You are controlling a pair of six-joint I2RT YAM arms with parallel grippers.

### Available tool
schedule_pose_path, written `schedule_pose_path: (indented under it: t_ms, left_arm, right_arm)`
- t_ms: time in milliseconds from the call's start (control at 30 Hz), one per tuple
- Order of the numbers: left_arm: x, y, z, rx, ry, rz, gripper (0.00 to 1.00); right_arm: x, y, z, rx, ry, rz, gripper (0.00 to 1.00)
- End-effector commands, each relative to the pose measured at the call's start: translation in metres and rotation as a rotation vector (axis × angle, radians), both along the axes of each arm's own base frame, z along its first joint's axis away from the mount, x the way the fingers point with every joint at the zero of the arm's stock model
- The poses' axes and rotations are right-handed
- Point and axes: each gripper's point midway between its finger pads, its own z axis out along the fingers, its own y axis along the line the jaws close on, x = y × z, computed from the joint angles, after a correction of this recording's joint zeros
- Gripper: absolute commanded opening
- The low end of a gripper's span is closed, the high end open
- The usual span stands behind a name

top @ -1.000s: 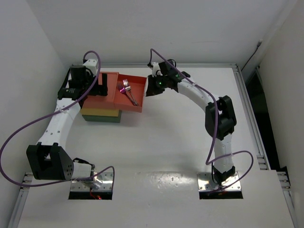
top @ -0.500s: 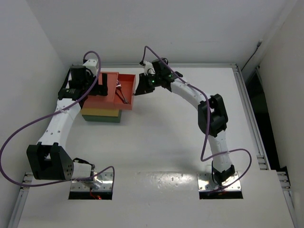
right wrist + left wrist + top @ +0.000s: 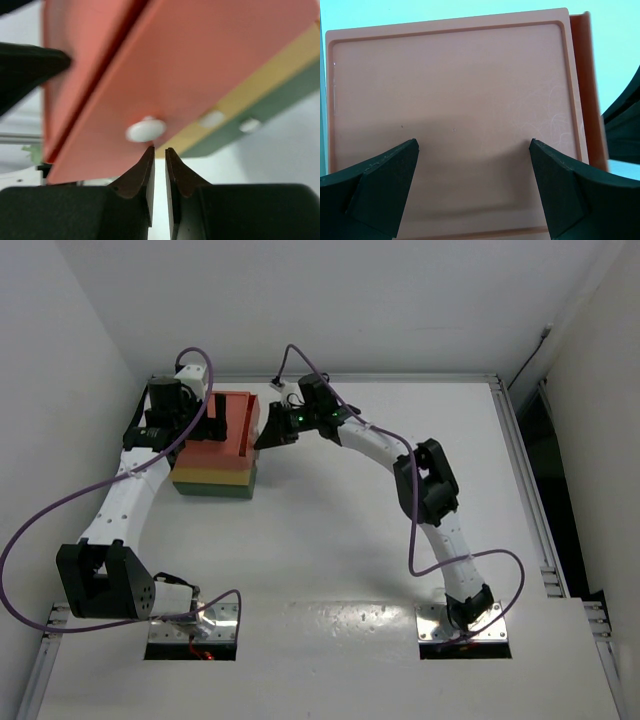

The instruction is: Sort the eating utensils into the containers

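The containers form one block [image 3: 213, 478] at the back left: a red-orange top [image 3: 240, 425], a yellow middle and a dark green bottom. The top drawer [image 3: 200, 60] is pushed almost fully in; its edge [image 3: 587, 75] sticks out a little. My right gripper [image 3: 268, 434] is shut and empty, and its tips [image 3: 159, 149] sit at the drawer front just below the white knob [image 3: 146, 129]. My left gripper [image 3: 200, 425] is open over the block's red top [image 3: 450, 90], with nothing between its fingers [image 3: 390, 170]. No eating utensils are visible.
The yellow and green drawers show white knobs [image 3: 212, 119] and are closed. The block sits near the left wall and the back edge of the white table [image 3: 350, 530]. The right gripper's dark body shows at the right edge of the left wrist view [image 3: 622, 125].
My right gripper has moved left and pushed the red top drawer into the block. The purple and silver utensils lying in it have gone out of sight. The left arm has not moved.
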Motion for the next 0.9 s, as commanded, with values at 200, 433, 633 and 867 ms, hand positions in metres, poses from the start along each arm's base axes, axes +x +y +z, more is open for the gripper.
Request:
schedule_pose_path:
  t_ms: [200,433,633,867]
  left_arm:
    - [-0.043,-0.001,-0.081,0.005,0.314,-0.005,1.0]
    - [-0.043,0.001,-0.078,0.017,0.304,-0.004,1.0]
    - [-0.038,0.0,-0.051,0.019,0.228,-0.018,1.0]
    - [-0.018,-0.013,0.018,-0.008,0.105,-0.066,1.0]
  right_arm:
    - [-0.02,0.048,0.067,0.266,-0.022,0.164,0.14]
    - [-0.025,0.052,0.06,0.264,0.006,0.179,0.14]
    - [-0.035,0.001,0.055,0.1,-0.094,0.14,0.2]
    - [-0.042,-0.11,0.096,-0.245,-0.372,-0.026,0.51]
